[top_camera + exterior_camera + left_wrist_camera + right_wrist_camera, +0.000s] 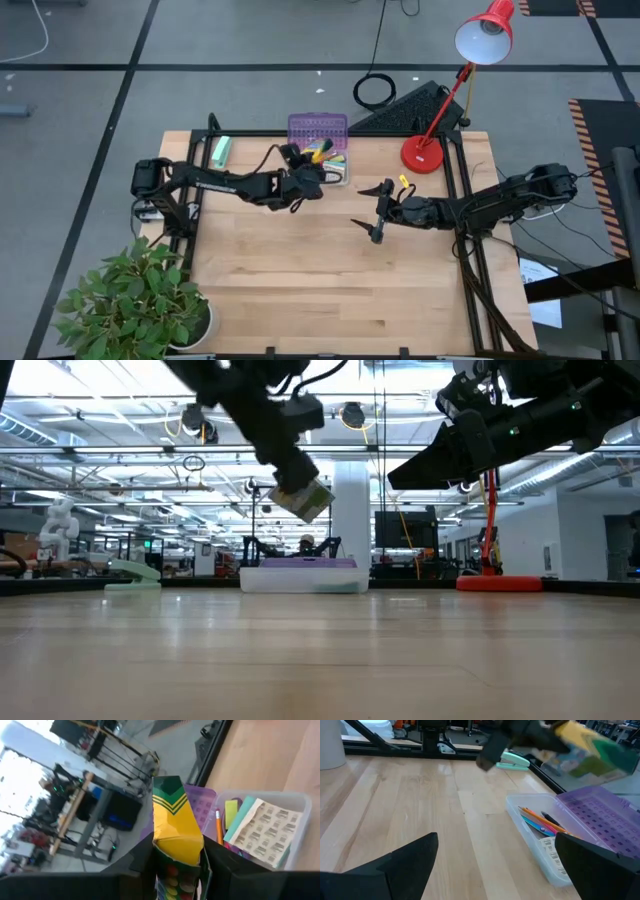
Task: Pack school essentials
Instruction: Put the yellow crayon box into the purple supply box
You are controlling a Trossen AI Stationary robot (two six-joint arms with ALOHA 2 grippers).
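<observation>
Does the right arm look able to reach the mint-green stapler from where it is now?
Probably not easily: the mint-green stapler lies at the table's far left corner, and the left gripper, holding the crayon box, hangs between it and the right gripper.

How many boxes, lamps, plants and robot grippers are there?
Boxes: 2, the crayon box and the clear box
Lamps: 1, the lamp
Plants: 1, the plant
Grippers: 2, the left gripper holding the crayon box and the right gripper open over the table
Total: 6
</observation>
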